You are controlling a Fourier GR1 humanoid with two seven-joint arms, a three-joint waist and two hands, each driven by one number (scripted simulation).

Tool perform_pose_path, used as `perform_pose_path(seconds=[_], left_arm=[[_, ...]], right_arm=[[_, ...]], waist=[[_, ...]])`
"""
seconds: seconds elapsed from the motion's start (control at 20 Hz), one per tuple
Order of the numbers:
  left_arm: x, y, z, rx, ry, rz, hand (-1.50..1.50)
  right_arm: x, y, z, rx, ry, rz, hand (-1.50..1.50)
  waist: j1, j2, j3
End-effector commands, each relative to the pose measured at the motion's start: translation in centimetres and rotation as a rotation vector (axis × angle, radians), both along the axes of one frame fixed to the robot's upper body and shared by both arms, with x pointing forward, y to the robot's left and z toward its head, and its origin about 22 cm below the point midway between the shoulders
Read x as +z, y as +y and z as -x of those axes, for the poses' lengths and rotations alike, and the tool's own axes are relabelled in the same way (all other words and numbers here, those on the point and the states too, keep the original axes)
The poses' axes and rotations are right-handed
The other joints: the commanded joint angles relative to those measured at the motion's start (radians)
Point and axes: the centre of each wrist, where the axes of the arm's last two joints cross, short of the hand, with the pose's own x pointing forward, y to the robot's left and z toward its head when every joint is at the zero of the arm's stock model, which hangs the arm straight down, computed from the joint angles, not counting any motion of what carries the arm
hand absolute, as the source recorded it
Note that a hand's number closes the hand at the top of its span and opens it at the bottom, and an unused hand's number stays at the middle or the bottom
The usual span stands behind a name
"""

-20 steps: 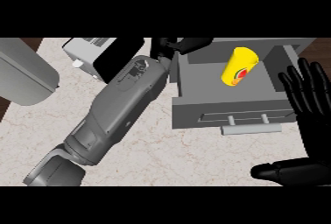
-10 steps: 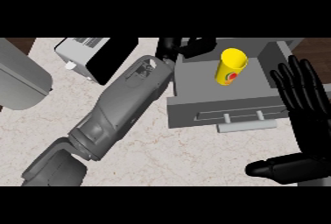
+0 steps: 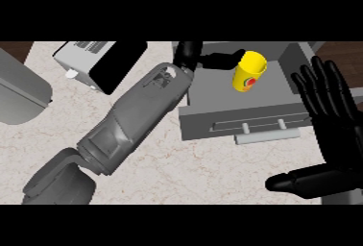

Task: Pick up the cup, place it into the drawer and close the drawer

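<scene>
Head view. The cup [image 3: 249, 71], yellow with a red mark, now stands nearly upright inside the open drawer [image 3: 212, 98]. A second ago it stood there with no hand on it, so the picking-up step appears only just begun. The left hand [image 3: 212, 58] reaches across the counter [image 3: 205, 163] to the drawer's far edge, its dark fingers against the cup's left side. Whether they are curled round it or only touching cannot be told, since the forearm hides most of the hand. The right hand [image 3: 327, 125] hangs at the counter's right edge beside the drawer front, fingers straight and spread, thumb out, holding nothing. The drawer holds only the cup and is not yet closed. A white-and-black appliance [image 3: 99, 60] sits near the counter's far left corner.
</scene>
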Motion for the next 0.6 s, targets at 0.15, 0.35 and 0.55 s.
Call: perform_pose_path(seconds=[0.15,0.35,0.55], left_arm=[[-1.6,0.3,0.7,-0.044,-0.028,0.116,-1.50],[-0.1,-0.5,0.9,-0.063,-0.054,0.212,-1.50],[2.3,-1.3,1.0,-0.130,-0.086,0.320,-1.50]], right_arm=[[0.1,-0.3,0.4,0.027,-0.017,-0.047,-1.50],[-0.1,-0.9,1.0,0.053,0.009,-0.072,-1.50],[0.2,-1.3,1.6,0.043,0.022,-0.079,-1.50]], waist=[[0.004,-0.001,-0.001],[0.021,-0.009,-0.001],[0.060,-0.019,-0.002]])
